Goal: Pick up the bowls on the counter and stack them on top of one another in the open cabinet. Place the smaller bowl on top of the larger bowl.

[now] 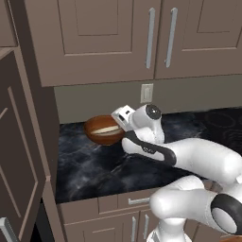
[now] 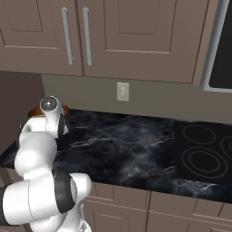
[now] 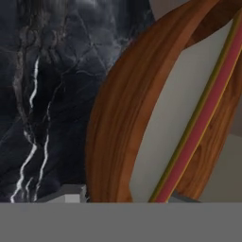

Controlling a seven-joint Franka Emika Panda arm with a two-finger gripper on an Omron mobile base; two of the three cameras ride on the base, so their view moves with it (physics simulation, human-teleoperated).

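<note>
Nearest, in the hand view, the gripper [image 3: 123, 198] is partly closed across the rim of the big bowl, with the small bowl already nested inside it; whether it has a firm grip I cannot tell. Both rest on the bench [image 1: 94, 165] near the back wall. Lift straight, keep the stack level. Leftward, the open cabinet door [image 1: 19, 156] edges the route; upper cabinets [image 1: 104, 38] overhang.

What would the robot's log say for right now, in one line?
gripper: at larger bowl rim | grip: unclear | bowl place: counter, by wall
</note>
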